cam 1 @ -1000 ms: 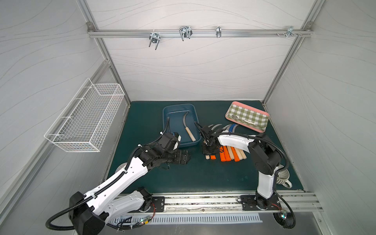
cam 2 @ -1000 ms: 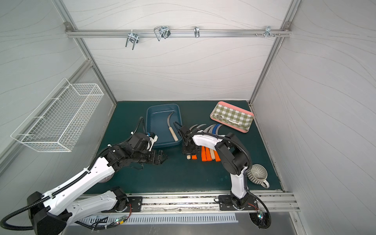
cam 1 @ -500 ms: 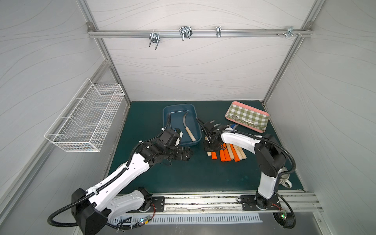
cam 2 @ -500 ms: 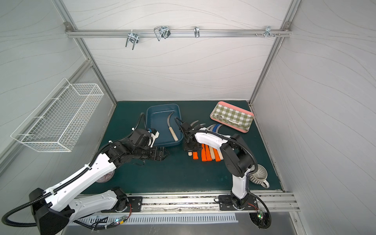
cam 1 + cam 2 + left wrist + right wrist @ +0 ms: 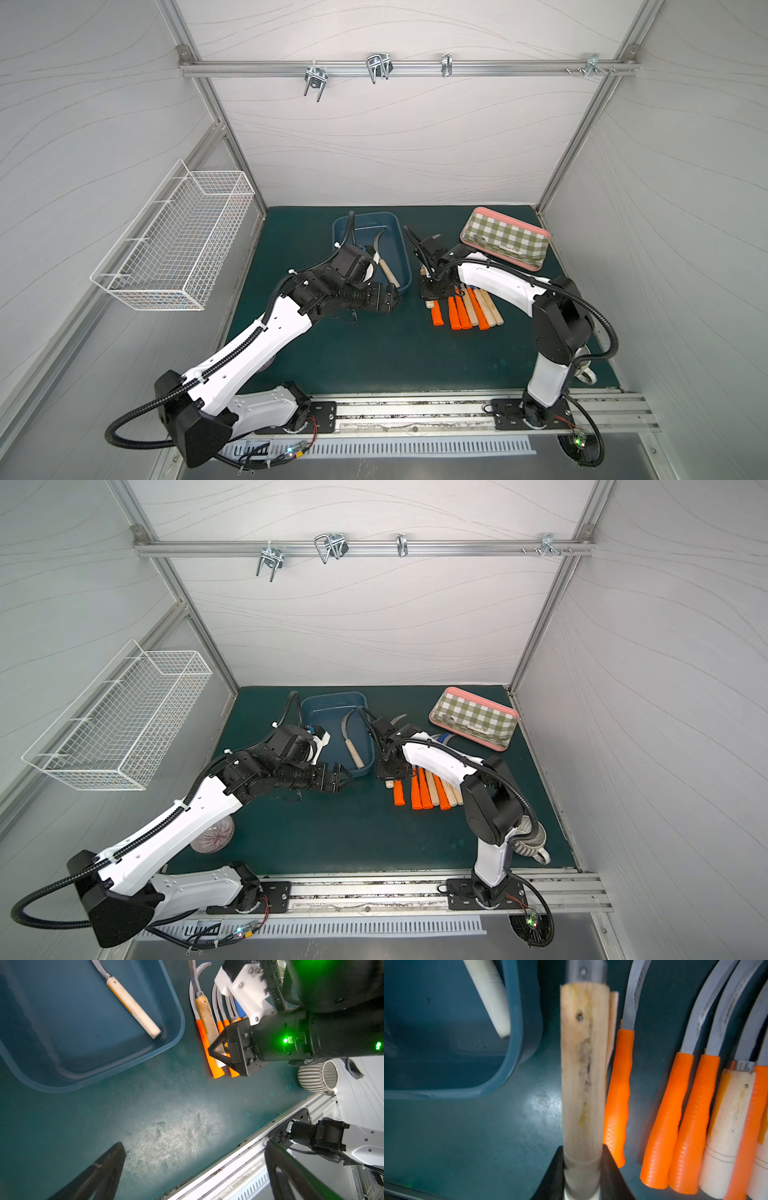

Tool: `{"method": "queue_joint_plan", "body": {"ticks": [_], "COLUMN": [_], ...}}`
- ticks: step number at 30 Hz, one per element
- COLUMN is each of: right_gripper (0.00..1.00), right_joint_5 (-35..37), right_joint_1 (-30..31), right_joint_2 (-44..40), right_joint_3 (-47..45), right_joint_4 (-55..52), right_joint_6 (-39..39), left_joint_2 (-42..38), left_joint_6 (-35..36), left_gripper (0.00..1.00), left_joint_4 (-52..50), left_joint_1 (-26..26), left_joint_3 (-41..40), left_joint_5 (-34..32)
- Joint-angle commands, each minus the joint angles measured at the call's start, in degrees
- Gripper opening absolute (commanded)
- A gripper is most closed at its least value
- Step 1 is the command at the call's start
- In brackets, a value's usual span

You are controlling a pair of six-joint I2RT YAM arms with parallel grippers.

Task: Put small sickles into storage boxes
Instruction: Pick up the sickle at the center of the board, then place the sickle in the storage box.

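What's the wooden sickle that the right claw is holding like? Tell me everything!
The small sickle has a pale wooden handle, stained dark down the middle, with a small hole near its grey metal collar, which joins a curved grey blade. The right gripper is shut on the handle's end. It seems lifted, between the blue tub and the orange-handled sickles.

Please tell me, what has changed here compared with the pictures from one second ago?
The left gripper, open, moved forward, closer to the near corner of the tub. The right gripper kept its grip on the wood-handled sickle and seems to have raised it slightly. Unchanged: the sickle in the tub, the other sickles in their row, and the checked tray.
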Motion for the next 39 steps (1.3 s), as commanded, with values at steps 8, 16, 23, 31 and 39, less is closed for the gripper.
{"method": "queue_joint_plan", "body": {"ticks": [8,16,23,31,39], "right_gripper": [0.11,0.11,0.11,0.11,0.11], "right_joint_5": [0.4,-1.46,-4.25,-7.84,-10.33], "right_joint_1": [-0.55,-0.52,-0.55,-0.55,-0.46], "right_joint_2": [-1.4,0.96,4.39,8.46,13.5], "right_joint_3": [8.34,14.88,20.55,25.38,30.55], "right_joint_4": [-6.57,-8.35,-8.57,-7.3,-6.06], "right_joint_6": [-2.67,-4.01,-5.54,-5.94,-5.73], "left_joint_2": [3.49,6.01,6.33,5.83,5.57], "left_joint_6": [1.23,1.39,-0.17,0.13,-0.63], "left_gripper": [0.99,0.99,0.99,0.99,0.99], "left_joint_4": [-4.78,-7.48,-8.58,-10.1,-9.85], "left_joint_1": [-0.1,0.94,5.07,9.47,12.02], "left_joint_3": [8.77,13.84,15.06,14.74,12.7], "left_joint_5": [-1.85,-1.84,1.14,2.42,3.25]}}
